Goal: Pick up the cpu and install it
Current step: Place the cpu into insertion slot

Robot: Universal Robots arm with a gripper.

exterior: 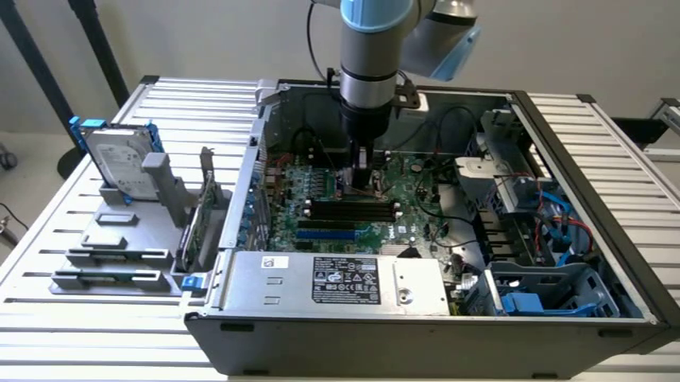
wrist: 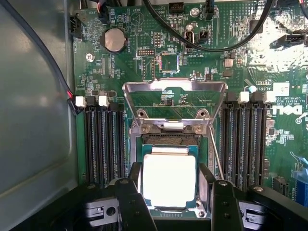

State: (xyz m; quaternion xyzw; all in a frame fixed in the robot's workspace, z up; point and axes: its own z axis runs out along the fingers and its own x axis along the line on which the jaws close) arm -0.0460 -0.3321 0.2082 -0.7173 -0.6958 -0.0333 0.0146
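The cpu (wrist: 169,179), a small square chip with a bright silver top and green edge, sits between my gripper's (wrist: 171,185) two black fingers (wrist: 135,187), which press on its opposite sides. It hangs level just over the open socket (wrist: 169,140) on the green motherboard (wrist: 192,72). A dark strip of the socket shows past the chip's far edge. The metal socket frame (wrist: 174,98) is flipped up behind it. In the exterior view my gripper (exterior: 365,188) reaches straight down into the open computer case (exterior: 425,326), low over the motherboard's middle.
Black memory slots (wrist: 102,144) flank the socket on both sides, and black cables (wrist: 207,43) cross above the board. Outside the case, at the exterior view's left, a grey holder (exterior: 117,239) carries a silver hard drive (exterior: 119,163). The power supply (exterior: 340,278) lies along the case front.
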